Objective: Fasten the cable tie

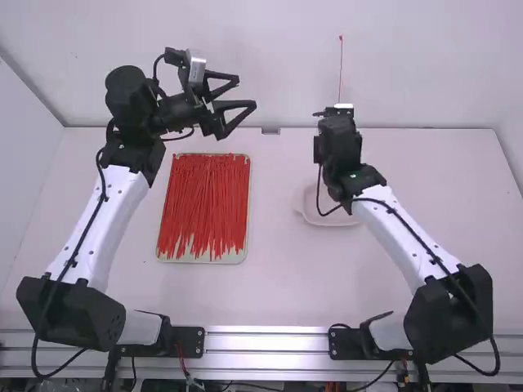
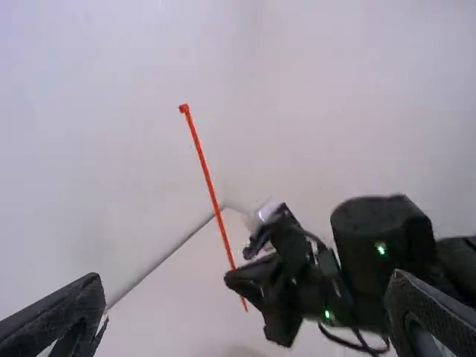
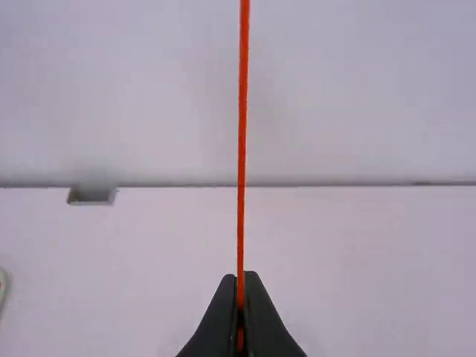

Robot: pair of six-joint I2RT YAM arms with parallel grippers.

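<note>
Two arms at a white table (image 1: 278,269), one red tie held upright. Nearest my bases lies a flat tray (image 1: 248,214) carrying a spread heap of red ties (image 1: 204,208), their lengths running away from me; right of the tray, near it but apart, a shallow white dish (image 1: 307,209) sits on the table, partly under my right forearm. Farther back, well to the right of the tray's far right corner, my right gripper (image 3: 239,280) is raised off the table and points forward and slightly downward; its two fingers are pressed together on the lower end of a single cable tie (image 1: 341,69); the tie stands straight up from the fingers, nearly vertical, its small head at the top against the pale wall. Above the tray's far edge my left gripper (image 1: 245,91) hangs in the air, turned toward the right; its fingers are spread wide and grasp nothing; it is well apart from the held tie. Farthest off, where the table meets the back wall, a small grey bracket (image 1: 270,131) sits just past the tray's far right corner.
</note>
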